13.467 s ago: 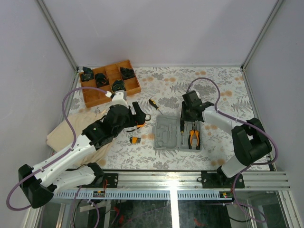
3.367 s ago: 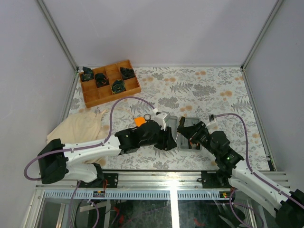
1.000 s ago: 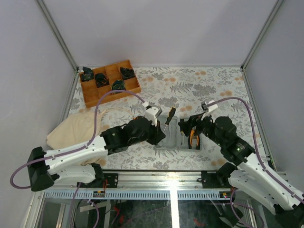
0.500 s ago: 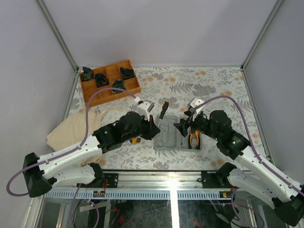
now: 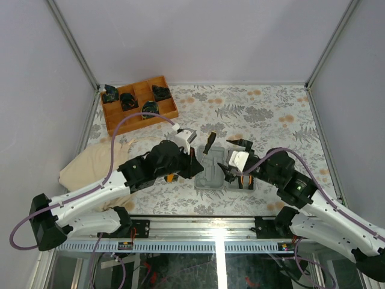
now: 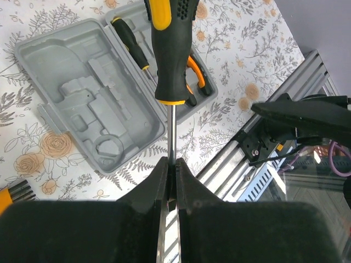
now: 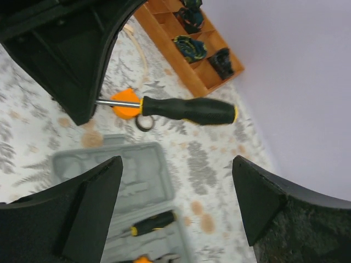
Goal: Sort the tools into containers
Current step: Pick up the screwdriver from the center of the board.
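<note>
Note the left gripper (image 6: 171,164) pinched shut on the bare steel shaft of the black-and-yellow screwdriver (image 6: 171,49), handle raised toward 1 o'clock over the flat grey plastic case (image 5: 207,174). At 3 o'clock, see the right gripper (image 5: 233,159) spread wide, holding nothing (a handover, most likely). Centre those jaws around the thick handle, close firmly, only then release on the left; otherwise risk a drop onto the case.

the left gripper (image 6: 171,171) clamps its jaws on the bare shaft of a black-and-yellow screwdriver (image 6: 171,49), above a grey case (image 6: 82,109) holding orange-handled pliers (image 6: 196,76).
</note>
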Robot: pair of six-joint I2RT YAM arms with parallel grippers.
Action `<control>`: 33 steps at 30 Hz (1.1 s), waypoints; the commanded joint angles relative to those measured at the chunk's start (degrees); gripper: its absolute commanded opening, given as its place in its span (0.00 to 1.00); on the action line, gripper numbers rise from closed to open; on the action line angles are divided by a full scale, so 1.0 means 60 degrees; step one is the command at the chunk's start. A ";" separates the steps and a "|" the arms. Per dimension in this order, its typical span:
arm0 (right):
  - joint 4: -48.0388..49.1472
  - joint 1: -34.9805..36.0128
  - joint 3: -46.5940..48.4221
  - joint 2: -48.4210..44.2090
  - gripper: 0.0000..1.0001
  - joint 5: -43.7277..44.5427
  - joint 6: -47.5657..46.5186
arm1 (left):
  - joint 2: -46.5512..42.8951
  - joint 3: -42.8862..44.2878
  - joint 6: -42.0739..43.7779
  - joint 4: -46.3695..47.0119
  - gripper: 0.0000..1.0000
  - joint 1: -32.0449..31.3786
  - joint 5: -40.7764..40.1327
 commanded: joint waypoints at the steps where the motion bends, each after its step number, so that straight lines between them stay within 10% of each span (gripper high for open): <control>1: 0.0298 0.0081 0.0143 -0.0051 0.88 0.0062 -0.3432 | 0.0148 -0.0040 0.0274 0.0227 0.00 -0.0028 0.0759; 25: -0.2562 0.0162 0.0969 0.1144 0.70 -0.0747 -0.6119 | 0.1265 0.0585 0.1024 0.0111 0.00 -0.0800 0.1816; 33: -0.2979 0.0227 0.1127 0.1342 0.44 -0.0768 -0.5854 | 0.1372 0.1000 0.1691 -0.0507 0.00 -0.0811 0.2313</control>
